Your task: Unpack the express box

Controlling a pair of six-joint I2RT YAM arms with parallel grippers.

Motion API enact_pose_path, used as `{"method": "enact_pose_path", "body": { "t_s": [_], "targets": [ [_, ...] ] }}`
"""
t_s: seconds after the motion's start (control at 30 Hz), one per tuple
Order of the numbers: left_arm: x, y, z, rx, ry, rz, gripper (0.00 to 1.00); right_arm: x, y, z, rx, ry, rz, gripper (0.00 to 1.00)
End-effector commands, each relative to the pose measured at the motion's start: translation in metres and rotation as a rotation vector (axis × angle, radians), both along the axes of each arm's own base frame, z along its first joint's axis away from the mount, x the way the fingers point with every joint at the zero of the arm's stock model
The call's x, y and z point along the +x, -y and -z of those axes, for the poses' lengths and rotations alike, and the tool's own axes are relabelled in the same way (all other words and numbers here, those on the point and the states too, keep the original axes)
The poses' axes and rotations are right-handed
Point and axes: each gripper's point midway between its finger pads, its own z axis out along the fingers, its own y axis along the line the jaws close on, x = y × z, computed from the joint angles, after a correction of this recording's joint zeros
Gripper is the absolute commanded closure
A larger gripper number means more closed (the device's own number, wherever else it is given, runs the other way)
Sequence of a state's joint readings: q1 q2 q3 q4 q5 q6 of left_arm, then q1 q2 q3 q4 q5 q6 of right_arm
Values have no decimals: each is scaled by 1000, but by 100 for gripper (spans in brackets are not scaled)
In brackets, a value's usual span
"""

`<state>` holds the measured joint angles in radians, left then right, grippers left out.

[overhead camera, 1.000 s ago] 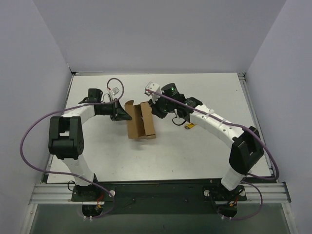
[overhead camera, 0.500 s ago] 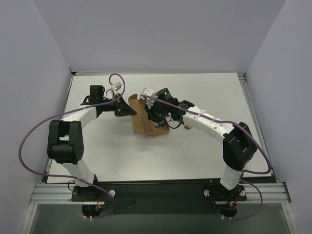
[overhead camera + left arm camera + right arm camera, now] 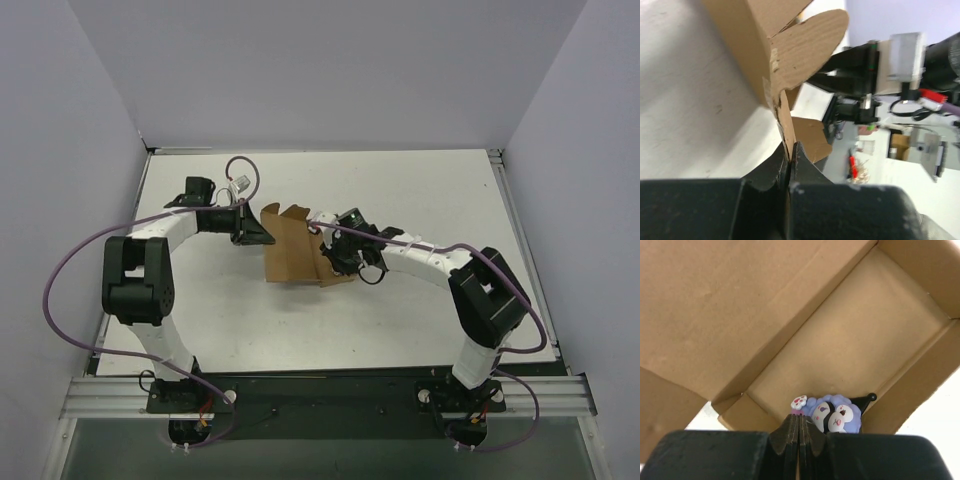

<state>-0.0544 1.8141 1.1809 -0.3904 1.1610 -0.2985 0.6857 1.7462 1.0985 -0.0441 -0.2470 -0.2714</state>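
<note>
White table (image 3: 420,190) with pale grey walls (image 3: 330,70) on three sides; the box (image 3: 290,258) sits near its middle, between the two arms. It is plain brown kraft cardboard, oblong and unprinted, with its lid thrown back and rounded tuck flaps (image 3: 815,35) standing out from the ends. From above mostly the lid's inner face shows. The open side is turned toward the right arm, whose camera looks straight into the creased interior. The left gripper (image 3: 266,236) has its jaws pressed together on the thin edge of a flap at the box's left end, the cardboard sandwiched between the black fingers (image 3: 765,175). The right gripper (image 3: 333,258) is at the box's right side, reaching inside with its jaws fully together. A small toy (image 3: 835,415), lilac and white with a black ear, lies in the near corner of the box against those fingertips. Whether they pinch any part of it I cannot tell.
</note>
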Motion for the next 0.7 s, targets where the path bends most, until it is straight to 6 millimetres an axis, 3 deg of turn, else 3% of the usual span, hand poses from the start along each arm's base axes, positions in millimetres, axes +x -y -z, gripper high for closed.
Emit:
{"method": "enact_pose_path", "body": {
  "t_s": [0.0, 0.17, 0.43, 0.53, 0.57, 0.63, 0.67],
  "targets": [
    [-2, -16, 17, 142, 69, 69, 100, -1, 27, -4, -24, 53, 15, 100],
    [6, -24, 33, 229, 128, 83, 100, -15, 32, -5, 10, 29, 30, 100],
    [-1, -32, 62, 383, 134, 128, 100, -2, 24, -46, 74, 108, 39, 100],
    [-3, -30, 54, 369, 171, 136, 100, 6, 24, -68, 94, 161, 31, 100],
    [-3, -26, 44, 337, 199, 139, 100, 12, 24, -80, 106, 186, 31, 96],
    [-5, -19, 34, 302, 218, 149, 100, 11, 23, -90, 101, 208, -34, 76],
    [-8, -15, 25, 271, 234, 159, 100, 12, 19, -99, 102, 226, -75, 57]
  ]
}}
